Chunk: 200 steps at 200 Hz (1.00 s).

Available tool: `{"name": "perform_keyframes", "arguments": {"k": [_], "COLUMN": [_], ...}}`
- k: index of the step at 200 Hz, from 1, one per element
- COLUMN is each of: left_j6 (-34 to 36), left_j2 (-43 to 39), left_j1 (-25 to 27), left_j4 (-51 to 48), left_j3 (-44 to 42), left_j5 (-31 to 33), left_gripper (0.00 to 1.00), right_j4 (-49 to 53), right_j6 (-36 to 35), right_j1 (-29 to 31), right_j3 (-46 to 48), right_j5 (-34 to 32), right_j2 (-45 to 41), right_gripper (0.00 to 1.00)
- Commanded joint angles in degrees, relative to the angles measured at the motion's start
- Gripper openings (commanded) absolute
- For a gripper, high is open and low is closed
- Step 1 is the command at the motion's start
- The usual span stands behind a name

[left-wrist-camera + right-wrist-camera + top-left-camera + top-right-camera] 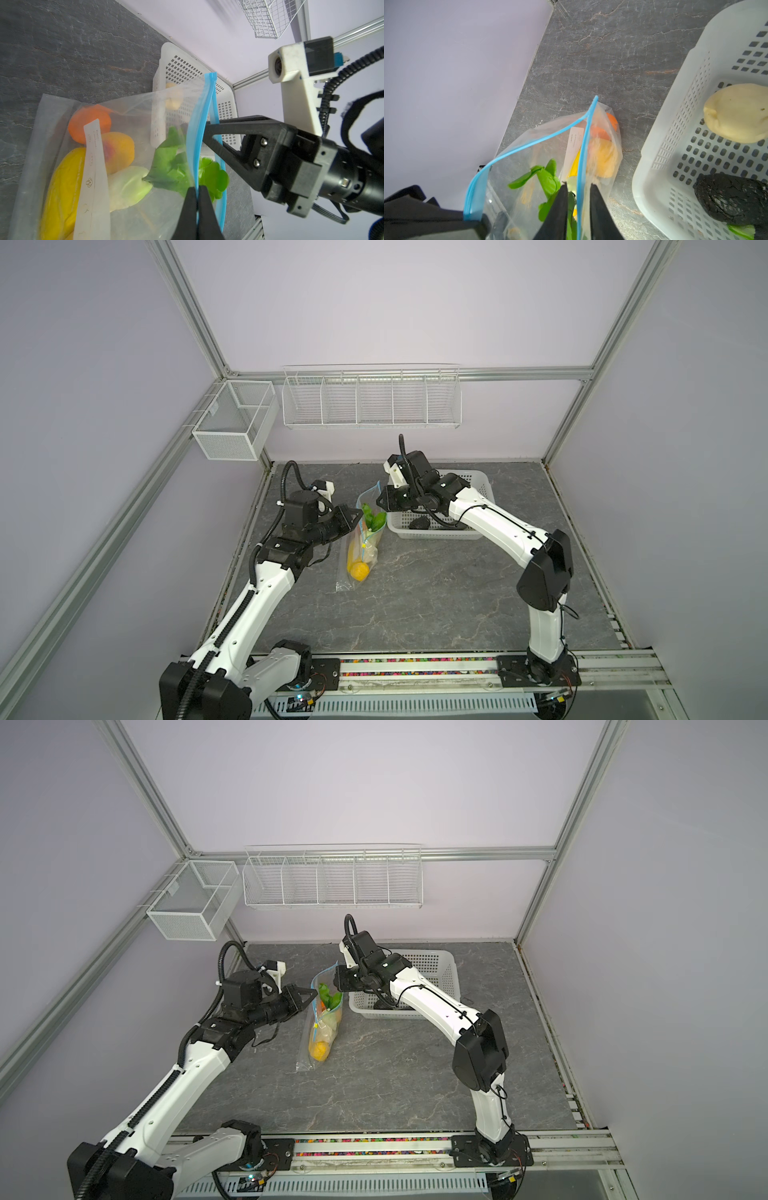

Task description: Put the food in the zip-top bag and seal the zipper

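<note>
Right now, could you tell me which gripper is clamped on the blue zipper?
The left gripper: its jaws pinch the zipper tight; on the right gripper they straddle it with a gap.

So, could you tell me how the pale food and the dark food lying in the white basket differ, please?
Colour: the pale food is creamy yellow; the dark food is almost black.
Surface: the pale food looks smooth, the dark food rough and cracked.
Neighbours: a green leaf shows at the dark food's edge, none by the pale food.
Both are rounded and lie in the white basket, outside the zip-top bag.
</note>
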<state>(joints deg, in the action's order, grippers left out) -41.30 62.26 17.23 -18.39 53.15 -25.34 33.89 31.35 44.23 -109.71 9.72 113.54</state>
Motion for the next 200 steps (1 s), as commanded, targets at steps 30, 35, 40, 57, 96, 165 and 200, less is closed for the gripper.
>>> {"name": "perform_keyframes", "arguments": {"k": [30, 35, 40, 57, 96, 165, 200], "left_j6": [2.60, 2.95, 3.30, 4.66, 9.18, 15.97, 13.18], "left_j2": [0.24, 0.07, -0.11, -0.58, -1.72, -3.40, -1.65], "left_j1": [-1.17, -1.26, -1.40, -1.74, -2.40, -3.00, -3.01], "left_j4": [-4.88, -5.60, -6.38, -9.50, -19.00, -24.32, -18.97], "left_j3": [4.97, 5.59, 6.23, 8.78, 16.15, 18.47, 15.07], "left_j5": [1.34, 1.63, 1.84, 3.00, 8.98, 16.79, 9.87], "left_gripper": [0.00, 0.00, 0.00, 0.00, 0.00, 0.00, 0.00], "right_j4": [-0.67, -0.85, -1.08, -1.27, -0.95, -4.19, -5.95], "right_j6": [0.72, 0.74, 0.81, 0.84, 0.90, 2.34, 2.85], "right_j1": [-0.02, -0.01, 0.17, 0.50, 1.08, 3.04, 3.09], "right_j3": [-0.05, -0.06, -0.13, -0.57, -2.89, -2.06, 4.57], "right_j5": [2.57, 2.61, 2.72, 3.06, 4.42, 5.66, 4.60], "right_j2": [-1.29, -1.37, -1.39, -1.23, 0.09, 1.19, -2.37], "right_gripper": [0.11, 0.10, 0.09, 0.07, 0.07, 0.07, 0.07]}}
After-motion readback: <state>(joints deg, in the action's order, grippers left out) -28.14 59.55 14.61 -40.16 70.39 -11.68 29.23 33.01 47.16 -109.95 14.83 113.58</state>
